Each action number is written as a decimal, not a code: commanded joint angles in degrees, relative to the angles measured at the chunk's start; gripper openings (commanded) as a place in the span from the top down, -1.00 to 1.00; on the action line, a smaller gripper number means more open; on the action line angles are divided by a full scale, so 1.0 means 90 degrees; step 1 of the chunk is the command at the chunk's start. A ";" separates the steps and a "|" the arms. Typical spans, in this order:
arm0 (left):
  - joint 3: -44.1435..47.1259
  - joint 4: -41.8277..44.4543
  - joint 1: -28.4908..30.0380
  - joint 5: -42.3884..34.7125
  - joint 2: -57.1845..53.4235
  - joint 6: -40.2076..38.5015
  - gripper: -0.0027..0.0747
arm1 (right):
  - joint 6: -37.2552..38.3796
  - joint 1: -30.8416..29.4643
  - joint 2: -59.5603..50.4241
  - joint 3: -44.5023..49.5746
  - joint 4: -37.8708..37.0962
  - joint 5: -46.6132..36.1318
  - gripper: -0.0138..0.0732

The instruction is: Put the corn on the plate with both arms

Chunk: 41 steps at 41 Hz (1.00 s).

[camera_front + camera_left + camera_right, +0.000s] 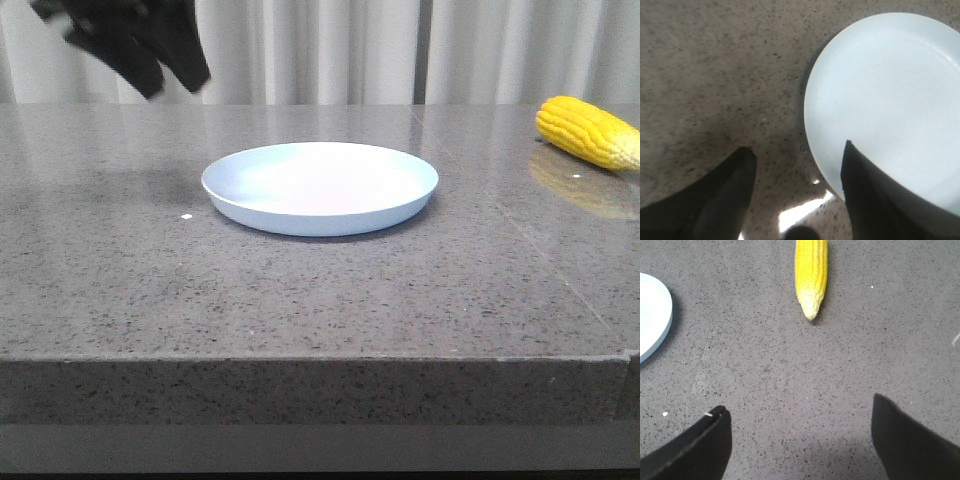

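While the corn [590,131] lies on the table [300,300] well to the right of the empty plate [320,187], we judge the approach step pending: both grippers, left [796,160] and right [800,415], hang spread and empty, so the right must reach the cob

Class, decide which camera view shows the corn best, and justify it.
The right wrist view: the corn shows kernel rows and pale tip clearly, though its far end is cropped. The front view catches it at the table's right edge. The left wrist view misses it.
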 commanded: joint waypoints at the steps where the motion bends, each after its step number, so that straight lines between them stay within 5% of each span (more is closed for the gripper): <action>1: -0.0199 0.0723 -0.0386 0.0037 -0.0750 -0.0542 -0.08 | -0.0063 -0.0054 0.0040 -0.0213 -0.0066 -0.0403 -0.69; 11: 0.0572 0.2205 -0.1806 -0.0142 -0.2096 -0.1552 -0.08 | -0.0063 -0.0054 0.0040 -0.0213 -0.0066 -0.0403 -0.69; 17: 0.1355 0.2309 -0.2325 -0.0495 -0.3060 -0.1553 -0.08 | -0.0063 -0.0054 0.0040 -0.0213 -0.0066 -0.0403 -0.69; 41: 0.3790 0.2228 -0.2476 -0.0835 -0.5873 -0.1661 -0.08 | -0.0063 -0.0042 0.0070 -0.0213 -0.0032 -0.0613 -0.69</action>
